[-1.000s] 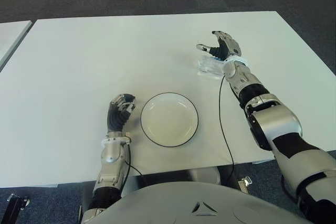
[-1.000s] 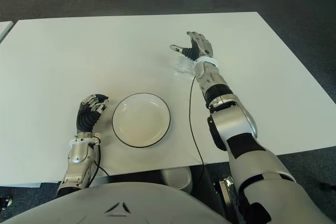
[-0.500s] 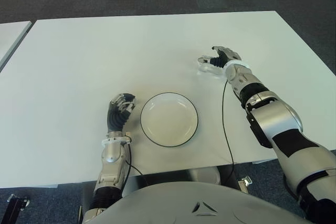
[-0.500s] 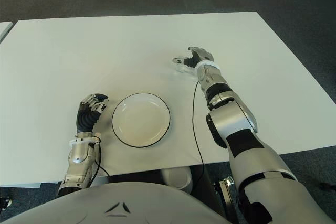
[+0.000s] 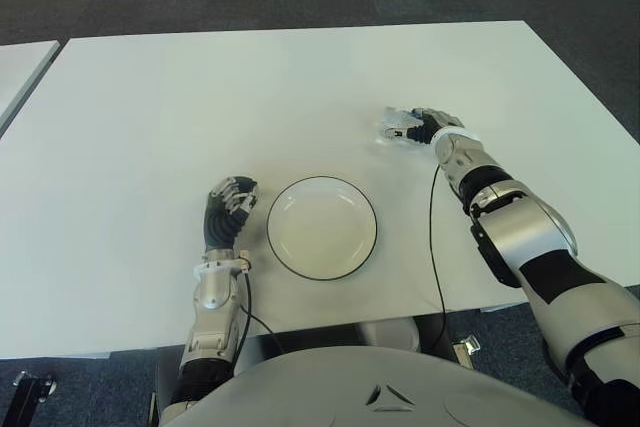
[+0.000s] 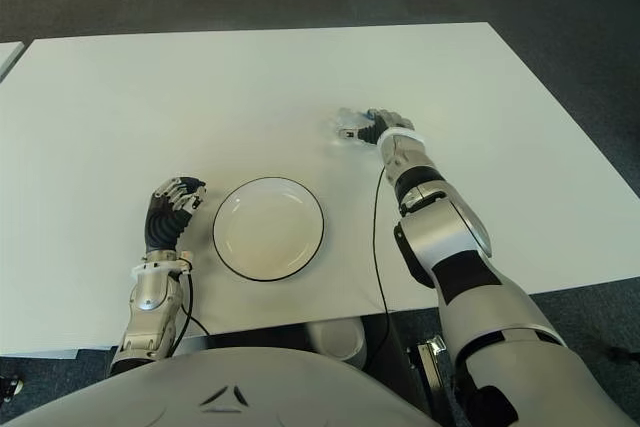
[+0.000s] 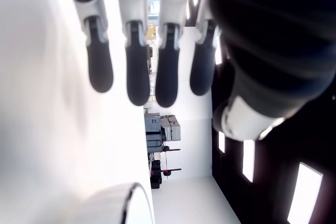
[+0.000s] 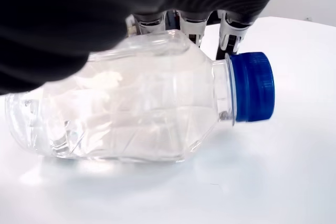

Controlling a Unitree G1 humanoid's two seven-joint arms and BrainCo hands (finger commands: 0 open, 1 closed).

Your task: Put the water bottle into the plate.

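Lying sideways, water bottle [image 8: 131,114] — right hand [image 5: 425,127] fingers wrapping it; left hand [image 5: 229,209] curled, empty.

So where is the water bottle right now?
The water bottle lies on its side on the white table, beyond and right of the plate, with the right hand over it.

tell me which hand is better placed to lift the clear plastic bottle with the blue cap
Right hand: it is draped over the lying clear plastic bottle with the blue cap. Left hand sits curled beside the white dark-rimmed plate, far from it.
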